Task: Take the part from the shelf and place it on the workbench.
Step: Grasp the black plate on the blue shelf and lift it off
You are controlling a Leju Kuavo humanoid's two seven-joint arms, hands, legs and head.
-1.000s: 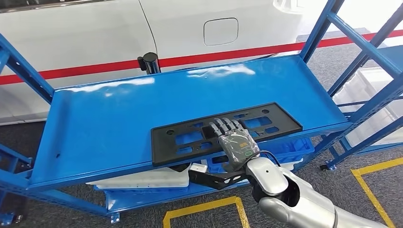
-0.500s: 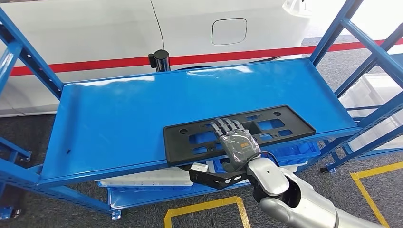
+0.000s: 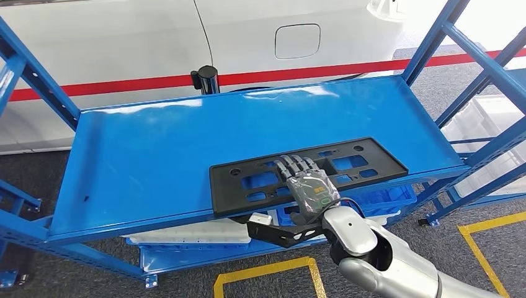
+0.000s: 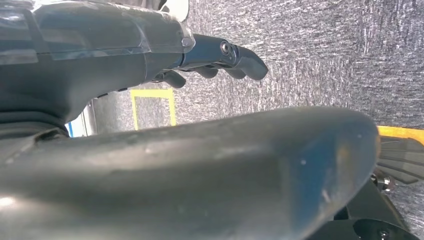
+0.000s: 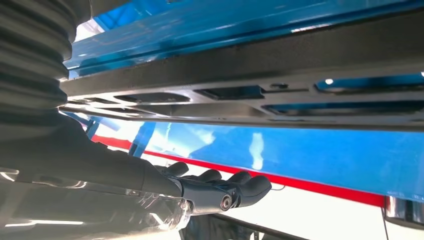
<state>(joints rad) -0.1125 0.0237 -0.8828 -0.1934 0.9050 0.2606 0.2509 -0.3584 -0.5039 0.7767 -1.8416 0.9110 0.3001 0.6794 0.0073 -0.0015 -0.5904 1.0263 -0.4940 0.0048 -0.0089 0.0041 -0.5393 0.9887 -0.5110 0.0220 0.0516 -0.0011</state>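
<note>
A blue shelf (image 3: 186, 149) spans the head view, its flat top deck tilted slightly, with blue posts rising at the left and right edges; a flat black part (image 3: 248, 180), long and rectangular with cut-out windows that show the blue beneath, lies on the near right of the deck, its near edge at the shelf's front lip; the right hand (image 3: 307, 183) reaches in from below, palm-down over the part near its middle, fingers (image 3: 296, 164) extended flat over the plastic; whether a thumb sits under the part, so that the hand grips it, cannot be told; the silver right arm (image 3: 384, 257) enters from the near right corner.

In the right wrist view the part (image 5: 250, 75) runs across as a dark slotted band against the blue shelf (image 5: 300, 155), with the right hand's dark fingers (image 5: 245, 187) held straight and close together.

In the left wrist view the left hand (image 4: 150, 55) hangs over grey carpet (image 4: 325, 50), fingers (image 4: 240, 57) loosely curled, holding nothing.

Beyond the shelf stands a white car (image 3: 248, 37) behind a red barrier belt; a black post (image 3: 205, 79) stands at the far edge; white trays (image 3: 192, 233) sit on a lower level; yellow tape (image 3: 267, 270) marks the floor.
</note>
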